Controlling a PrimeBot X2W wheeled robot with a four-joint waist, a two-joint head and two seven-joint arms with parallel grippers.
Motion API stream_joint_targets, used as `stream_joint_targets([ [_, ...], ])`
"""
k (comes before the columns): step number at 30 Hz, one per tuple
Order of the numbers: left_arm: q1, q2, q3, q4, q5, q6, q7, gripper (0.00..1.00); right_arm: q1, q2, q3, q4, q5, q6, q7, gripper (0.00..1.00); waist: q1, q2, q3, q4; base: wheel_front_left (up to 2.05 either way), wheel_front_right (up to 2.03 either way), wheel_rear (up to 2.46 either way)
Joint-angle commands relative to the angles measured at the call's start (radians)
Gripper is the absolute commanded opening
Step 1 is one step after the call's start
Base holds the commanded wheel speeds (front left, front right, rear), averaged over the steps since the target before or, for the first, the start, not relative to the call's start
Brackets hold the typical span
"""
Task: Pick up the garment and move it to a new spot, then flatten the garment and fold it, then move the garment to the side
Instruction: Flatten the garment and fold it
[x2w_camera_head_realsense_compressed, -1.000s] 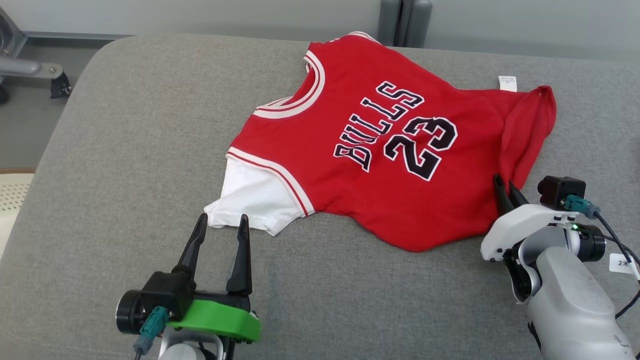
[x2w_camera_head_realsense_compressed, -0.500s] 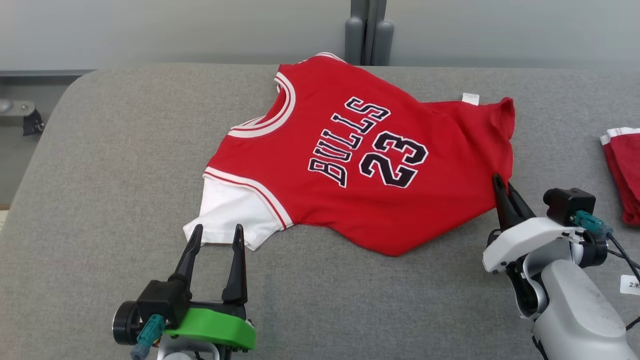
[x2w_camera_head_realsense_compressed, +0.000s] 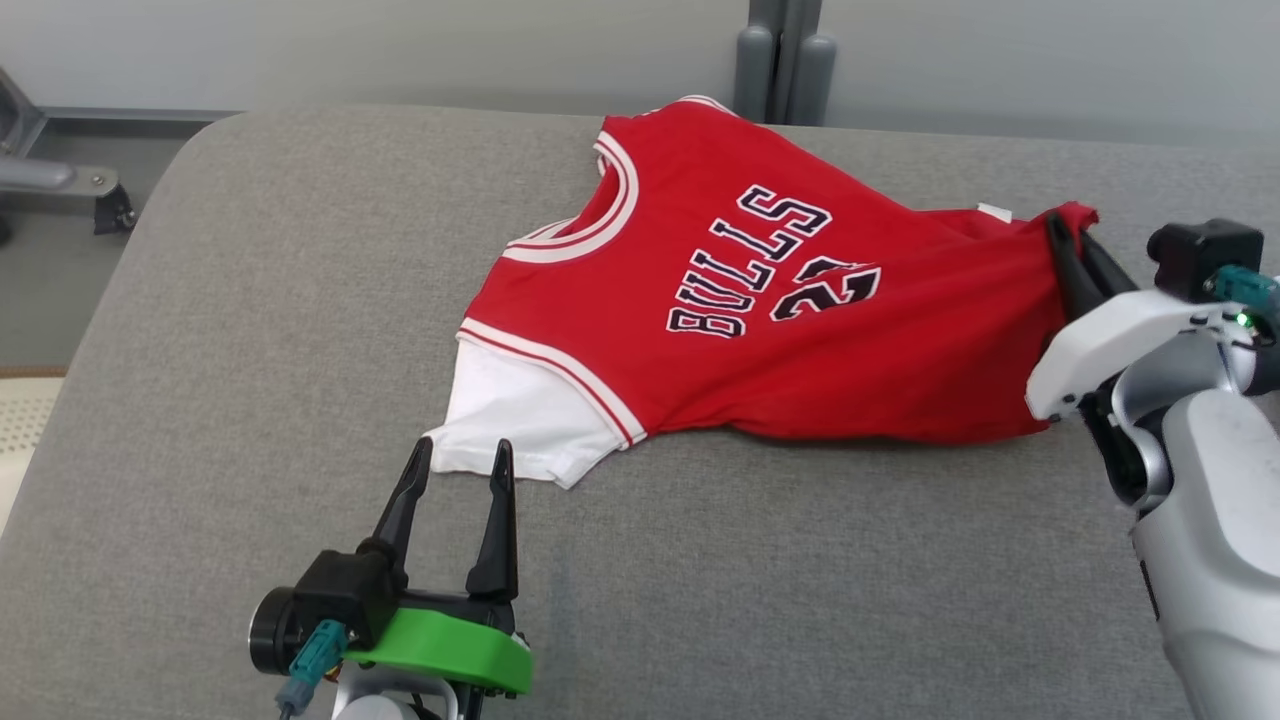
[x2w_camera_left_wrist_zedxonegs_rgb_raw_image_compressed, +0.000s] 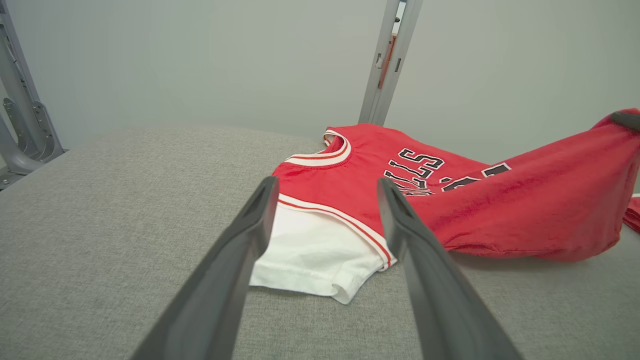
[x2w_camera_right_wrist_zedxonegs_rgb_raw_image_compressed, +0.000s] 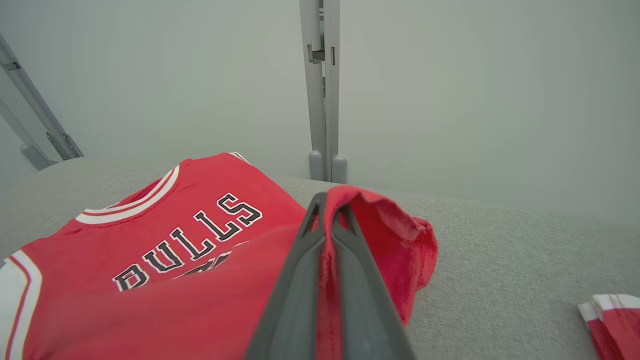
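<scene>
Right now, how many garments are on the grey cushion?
2. A red jersey lies in the middle, its edge pinched by the right end effector; a second red-and-white garment sits farther right. More may be hidden.

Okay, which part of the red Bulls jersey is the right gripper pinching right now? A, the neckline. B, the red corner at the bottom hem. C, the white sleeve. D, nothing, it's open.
B: the right gripper is shut on a lifted red corner at the hem end of the jersey, well away from the white sleeve and the neckline.
</scene>
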Motion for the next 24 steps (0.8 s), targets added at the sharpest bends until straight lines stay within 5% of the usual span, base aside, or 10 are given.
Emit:
stream_joint_targets([
  [1, -0.022, 0.002, -0.001, 0.000, -0.005, 0.002, 0.000, 1.00, -0.029, -0.014, -0.005, 0.019, -0.007, -0.002, 0.015, 0.00, 0.0000, 0.0000, 0.044, 0.050, 0.00, 0.00, 0.00],
  [19, -0.076, 0.002, -0.039, -0.007, -0.026, 0.006, 0.000, 1.00, -0.297, -0.126, -0.035, 0.525, -0.126, -0.002, -0.029, 0.02, 0.0000, 0.0000, 0.130, 0.139, 0.00, 0.00, 0.00],
  [20, -0.078, 0.002, -0.039, -0.006, -0.024, 0.007, 0.000, 1.00, -0.307, -0.124, -0.032, 0.546, -0.136, -0.002, -0.039, 0.70, 0.0000, 0.0000, 0.133, 0.137, 0.00, 0.00, 0.00],
  [21, -0.080, 0.002, -0.038, -0.006, -0.023, 0.008, 0.000, 1.00, -0.315, -0.122, -0.031, 0.564, -0.140, -0.002, -0.043, 1.00, 0.0000, 0.0000, 0.134, 0.134, 0.00, 0.00, 0.00],
  [24, -0.082, 0.002, -0.032, -0.003, -0.021, 0.010, 0.000, 1.00, -0.333, -0.111, -0.022, 0.614, -0.153, -0.002, -0.065, 1.00, 0.0000, 0.0000, 0.133, 0.117, 0.00, 0.00, 0.00],
])
